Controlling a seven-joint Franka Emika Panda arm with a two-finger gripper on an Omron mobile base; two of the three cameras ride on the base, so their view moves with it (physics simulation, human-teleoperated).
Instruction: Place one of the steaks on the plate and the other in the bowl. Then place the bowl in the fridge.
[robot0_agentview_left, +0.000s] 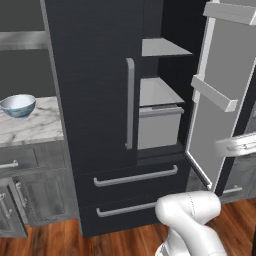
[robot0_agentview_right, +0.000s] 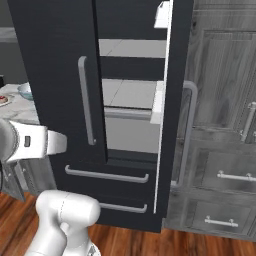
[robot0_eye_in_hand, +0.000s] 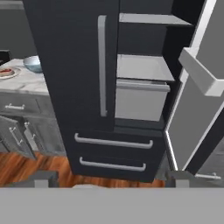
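Left base view: one fridge (robot0_agentview_left: 95, 100) stands with its right door swung open, two shelves and a grey bin showing inside. One bowl (robot0_agentview_left: 18, 105) sits on the marble bench (robot0_agentview_left: 35, 125) to the fridge's left; it looks empty.

Right base view: the bowl (robot0_agentview_right: 25, 91) is partly hidden by the fridge and one plate (robot0_agentview_right: 4, 100) is cut off at the left edge.

Hand view: the pincer (robot0_eye_in_hand: 111, 179) stands wide open, holding nothing. One steak (robot0_eye_in_hand: 5, 72) lies on the plate (robot0_eye_in_hand: 13, 74) beside the bowl (robot0_eye_in_hand: 34, 64).
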